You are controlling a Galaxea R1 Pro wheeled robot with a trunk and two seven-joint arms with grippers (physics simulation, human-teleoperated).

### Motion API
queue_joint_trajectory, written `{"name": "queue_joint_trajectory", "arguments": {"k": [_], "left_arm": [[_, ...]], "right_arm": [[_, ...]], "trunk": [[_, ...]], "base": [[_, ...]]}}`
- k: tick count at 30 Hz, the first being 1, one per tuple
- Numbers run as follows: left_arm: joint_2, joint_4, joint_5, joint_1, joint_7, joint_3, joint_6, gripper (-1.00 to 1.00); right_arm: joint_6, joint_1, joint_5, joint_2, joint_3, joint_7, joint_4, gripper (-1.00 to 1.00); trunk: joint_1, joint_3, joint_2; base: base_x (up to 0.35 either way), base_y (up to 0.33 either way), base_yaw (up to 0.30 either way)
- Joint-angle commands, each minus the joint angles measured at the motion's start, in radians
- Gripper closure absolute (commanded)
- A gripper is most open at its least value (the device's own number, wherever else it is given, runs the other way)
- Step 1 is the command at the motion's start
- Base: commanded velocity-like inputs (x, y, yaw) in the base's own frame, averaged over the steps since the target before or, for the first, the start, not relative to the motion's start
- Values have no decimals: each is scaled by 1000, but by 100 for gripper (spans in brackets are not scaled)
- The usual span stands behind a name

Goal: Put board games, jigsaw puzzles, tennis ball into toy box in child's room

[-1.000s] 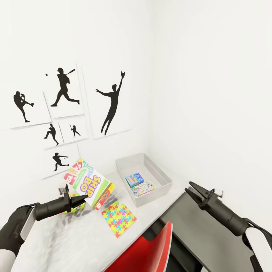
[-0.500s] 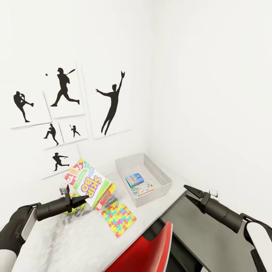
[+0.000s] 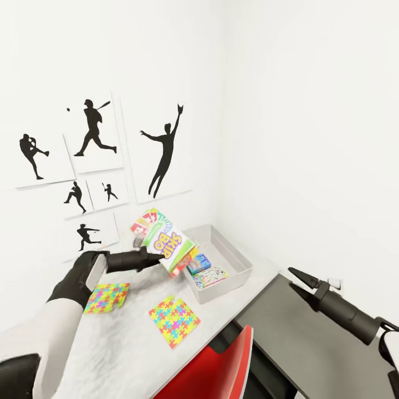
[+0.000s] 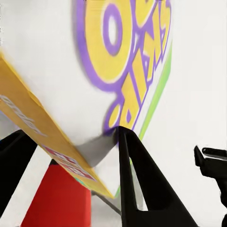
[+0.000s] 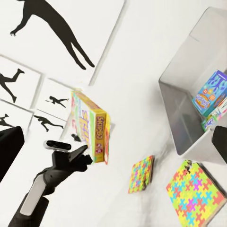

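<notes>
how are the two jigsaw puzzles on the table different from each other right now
The nearer jigsaw puzzle lies by the table's front edge, below the toy box; the farther jigsaw puzzle lies toward the wall, beside the left arm. Both lie flat, multicoloured, outside the box.

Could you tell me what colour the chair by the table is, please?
The chair is bright red, clearest in the head view.

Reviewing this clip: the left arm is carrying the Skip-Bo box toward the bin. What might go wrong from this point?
1. The left gripper pinches the Skip-Bo box only near one corner, with the box tilted, so it may swing or slip out.
2. The toy box already holds two small board games, so the bigger box may land on them or catch the rim.
3. Two jigsaw puzzles lie on the table, under any early drop.
</notes>
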Motion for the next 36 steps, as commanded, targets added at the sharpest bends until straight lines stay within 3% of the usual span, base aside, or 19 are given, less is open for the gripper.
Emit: {"name": "queue_joint_trajectory", "arguments": {"k": [1,4,6,9,13,15,18,24,36], "left_arm": [[-14,27,10,-23,23,0,7,100],[-88,179,9,-144,191,-5,0,100],[-130,231,10,-203,289,-6,-3,100],[-201,261,12,-264,415,-6,-7,100],[-266,269,10,-292,516,-5,-28,100],[-281,270,11,-295,550,-5,-40,100],[-282,269,10,-298,570,-5,-48,100],[-282,269,7,-299,577,-6,-54,100],[-282,269,8,-299,571,-9,-81,100]], "right_arm": [[4,-1,8,0,-4,11,0,-100],[5,-2,9,-1,-13,22,0,-100],[6,-2,9,-3,-21,24,0,-100],[6,-4,8,-16,-26,25,0,-100],[12,-5,7,-20,-27,28,-4,-100],[22,-5,7,-21,-33,40,-7,-100],[42,-5,6,-21,-59,63,-8,-100],[64,-5,5,-22,-81,74,-8,-100],[64,-3,2,-24,-85,82,-7,-100]], "trunk": [[0,-1,-2],[0,-1,-2],[0,-1,-2],[0,-1,-2],[0,-1,-2],[0,-1,-2],[0,-1,-2],[0,-1,-2],[0,-1,-2]], "base": [[0,0,0],[0,0,0],[0,0,0],[0,0,0],[0,0,0],[0,0,0],[0,0,0],[0,0,0],[0,0,0]]}}
